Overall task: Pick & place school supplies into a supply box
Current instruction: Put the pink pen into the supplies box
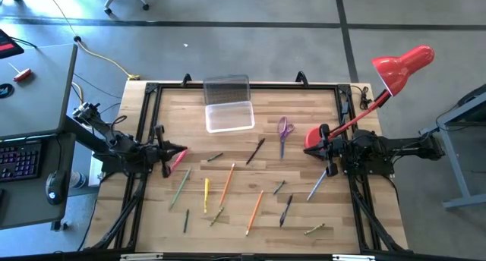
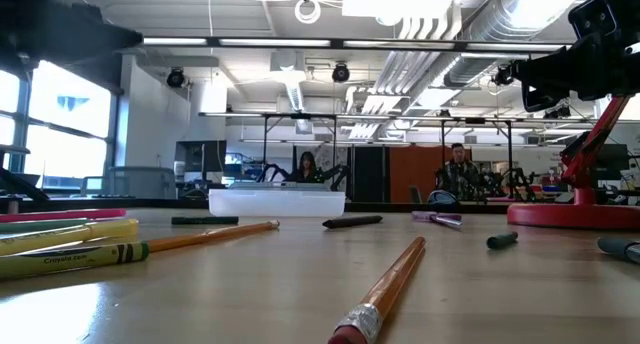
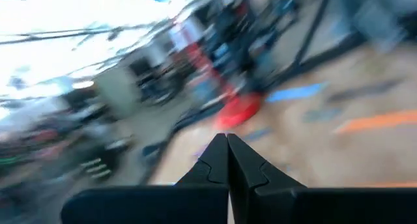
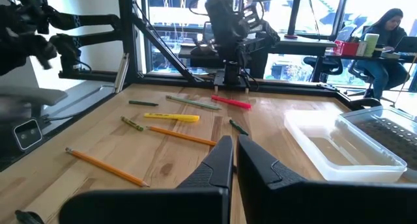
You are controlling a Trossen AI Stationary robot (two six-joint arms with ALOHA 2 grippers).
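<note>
The left hand (image 1: 182, 150) sits at the left edge of the table (image 1: 243, 215), clenched with its fingers (image 3: 215, 162) pressed together and grasping nothing. The pink-red marker (image 1: 178, 161) lies just beside its tips. The right hand (image 1: 311, 137) sits at the right edge, beside the base of the red desk lamp (image 1: 395, 71), also clenched and grasping nothing.

The supply box (image 1: 229, 115) rests open at the far middle of the table, with its greyish lid (image 1: 226, 88) folded back behind it. No supplies show inside it.

The supplies lie scattered on the table:
- The purple-handled scissors (image 1: 284, 130) lie right of the box.
- A black pen (image 1: 256, 150) lies near the scissors.
- 2 orange pencils (image 1: 227, 183) and (image 1: 254, 212) lie near the centre.
- A yellow marker (image 1: 206, 194) and a green pencil (image 1: 181, 187) lie toward the left.
- A blue pen (image 1: 317, 185) lies near the right arm.

In the low view, 2 people (image 2: 305, 167) sit in the room beyond the table.
</note>
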